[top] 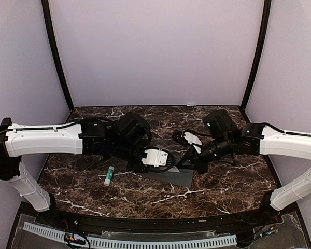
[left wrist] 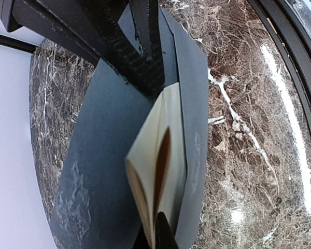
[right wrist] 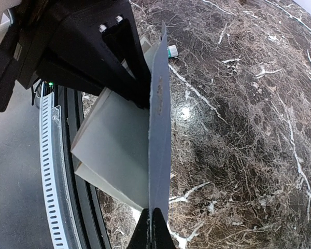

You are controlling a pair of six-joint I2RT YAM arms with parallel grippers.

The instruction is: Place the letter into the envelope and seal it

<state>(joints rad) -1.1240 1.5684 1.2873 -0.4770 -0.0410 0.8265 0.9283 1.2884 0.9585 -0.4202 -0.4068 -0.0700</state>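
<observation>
Your left claw [left wrist: 155, 155] grips letter [left wrist: 163, 171], prob. partly inside envelope [left wrist: 103, 155]; right claw [right wrist: 150, 161] holds its edge. Seal not done yet.

The cream letter [left wrist: 154, 155] is bent in a curl and stands on its edge, partly inside the open grey-blue envelope [left wrist: 103, 171], which is held up above the middle of the table [top: 223, 179] by the right gripper.

From up here I see both arms angled inward, left gripper [top: 147, 165] and right gripper [top: 189, 162] close together over the grey-blue envelope [top: 173, 177] (glue stick [top: 109, 175] lying just left) above the marble table [top: 233, 181].
</observation>
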